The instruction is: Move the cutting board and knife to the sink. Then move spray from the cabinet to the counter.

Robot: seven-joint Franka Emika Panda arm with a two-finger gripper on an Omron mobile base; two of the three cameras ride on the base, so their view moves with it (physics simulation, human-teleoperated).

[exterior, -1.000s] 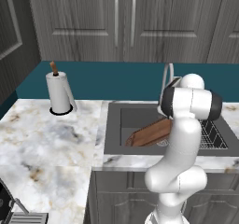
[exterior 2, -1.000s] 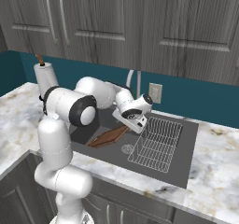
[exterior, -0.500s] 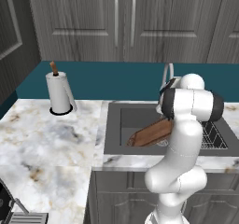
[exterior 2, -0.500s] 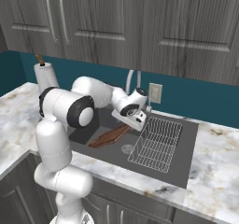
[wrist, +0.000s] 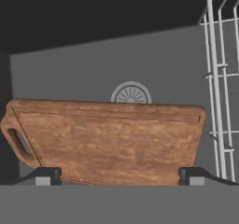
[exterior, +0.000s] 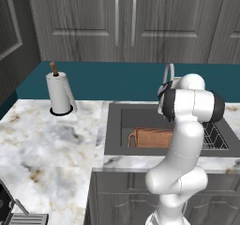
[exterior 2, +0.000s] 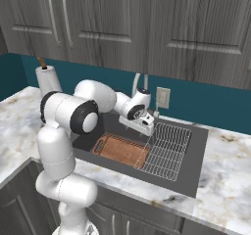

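— Cutting board (wrist: 107,141)?
— Lying inside the sink (exterior 2: 193,173), beside the wire rack (exterior 2: 169,148); perhaps propped slightly, hard to tell.
— Gripper (wrist: 120,175)?
— Spread wide above the board, holding nothing.

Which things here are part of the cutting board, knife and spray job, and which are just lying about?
Part of the job:
- cutting board, lying in the sink
- counter
- gripper, jaws open above the basin

Just lying about:
- paper towel roll
- wire rack
- faucet
- wall outlet
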